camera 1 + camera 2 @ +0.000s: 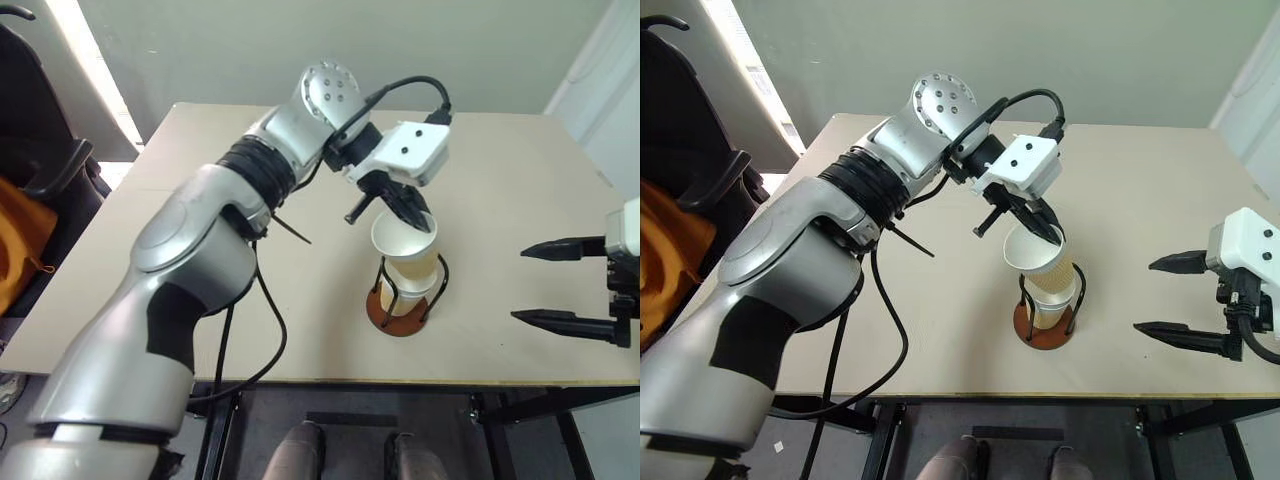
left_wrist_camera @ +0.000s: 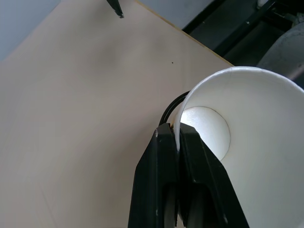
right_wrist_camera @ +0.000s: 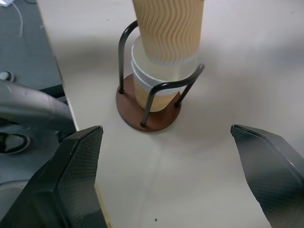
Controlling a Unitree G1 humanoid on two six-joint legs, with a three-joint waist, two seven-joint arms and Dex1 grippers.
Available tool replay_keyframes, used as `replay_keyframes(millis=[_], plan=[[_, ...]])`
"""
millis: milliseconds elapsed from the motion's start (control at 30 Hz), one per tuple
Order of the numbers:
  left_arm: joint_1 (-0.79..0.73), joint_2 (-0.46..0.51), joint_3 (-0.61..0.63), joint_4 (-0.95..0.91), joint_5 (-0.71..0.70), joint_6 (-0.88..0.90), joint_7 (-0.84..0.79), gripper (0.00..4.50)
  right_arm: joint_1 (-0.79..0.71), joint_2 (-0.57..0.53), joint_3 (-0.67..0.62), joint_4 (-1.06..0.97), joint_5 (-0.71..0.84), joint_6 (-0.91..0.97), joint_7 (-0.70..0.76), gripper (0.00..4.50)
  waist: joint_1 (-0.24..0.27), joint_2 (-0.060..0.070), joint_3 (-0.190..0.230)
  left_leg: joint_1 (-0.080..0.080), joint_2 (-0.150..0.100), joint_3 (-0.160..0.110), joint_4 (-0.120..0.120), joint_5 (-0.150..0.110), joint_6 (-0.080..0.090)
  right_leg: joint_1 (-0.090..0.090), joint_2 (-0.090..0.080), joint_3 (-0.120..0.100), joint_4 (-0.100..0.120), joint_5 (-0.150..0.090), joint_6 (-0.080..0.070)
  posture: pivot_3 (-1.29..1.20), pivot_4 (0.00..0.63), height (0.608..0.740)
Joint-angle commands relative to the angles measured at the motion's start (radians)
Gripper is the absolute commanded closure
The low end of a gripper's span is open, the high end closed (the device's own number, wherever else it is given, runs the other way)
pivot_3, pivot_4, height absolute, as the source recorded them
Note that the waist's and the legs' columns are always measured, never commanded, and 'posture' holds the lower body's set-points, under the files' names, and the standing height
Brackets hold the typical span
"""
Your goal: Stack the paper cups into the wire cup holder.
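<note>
The wire cup holder (image 3: 149,116) stands on its reddish-brown base near the table's front edge, with paper cups (image 3: 152,90) nested inside its black loops. A further ribbed tan paper cup (image 1: 405,245) sits tilted with its bottom inside the top nested cup. My left gripper (image 2: 176,137) is shut on that cup's rim, one finger inside the white wall and one outside. My right gripper (image 1: 1143,297) hangs open to the right of the holder, apart from it, with nothing between its fingers.
The beige table (image 1: 233,336) ends just in front of the holder. A black chair with an orange item (image 1: 25,235) stands off the table's left side. A black cable (image 1: 265,320) hangs from my left arm over the front edge.
</note>
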Motion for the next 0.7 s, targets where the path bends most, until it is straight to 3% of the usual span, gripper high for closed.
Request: replay_keyframes(millis=[33, 100, 200, 500, 700], plan=[[-0.044, -0.008, 0.014, 0.006, 0.012, -0.016, -0.034, 4.44, 0.0, -0.012, -0.054, -0.022, 0.014, 0.005, -0.013, 0.0, 0.0, 0.0, 0.0, 0.0, 0.0, 0.0, 0.0, 0.0, 0.0, 0.0, 0.0, 0.0, 0.0, 0.0, 0.0, 0.0, 0.15, 0.74], [-0.041, -0.007, 0.004, 0.0, 0.018, -0.02, -0.034, 4.44, 0.004, -0.012, -0.056, -0.021, 0.014, 0.002, -0.014, 0.0, 0.0, 0.0, 0.0, 0.0, 0.0, 0.0, 0.0, 0.0, 0.0, 0.0, 0.0, 0.0, 0.0, 0.0, 0.0, 0.0, 0.15, 0.74], [-0.04, -0.01, -0.001, 0.002, 0.03, -0.028, -0.034, 3.84, 0.002, -0.012, -0.051, -0.018, 0.012, -0.006, -0.02, 0.0, 0.0, 0.0, 0.0, 0.0, 0.0, 0.0, 0.001, 0.0, 0.0, 0.0, 0.0, 0.0, 0.001, 0.0, 0.0, 0.0, 0.15, 0.74], [-0.044, -0.043, 0.045, 0.06, 0.083, -0.069, -0.034, 0.77, -0.015, -0.015, -0.012, -0.006, 0.016, -0.03, -0.038, 0.0, 0.001, 0.0, 0.0, 0.0, 0.0, 0.001, 0.003, -0.001, 0.001, 0.001, 0.0, 0.0, 0.001, -0.001, 0.001, 0.0, 0.15, 0.74], [-0.017, -0.008, 0.179, 0.12, 0.152, -0.035, -0.034, 0.77, -0.098, -0.021, 0.135, 0.077, -0.013, -0.102, -0.067, 0.0, -0.003, 0.0, 0.0, 0.001, 0.0, 0.002, 0.005, -0.002, 0.003, 0.001, 0.0, 0.001, 0.001, -0.001, 0.002, 0.0, 0.15, 0.74]])
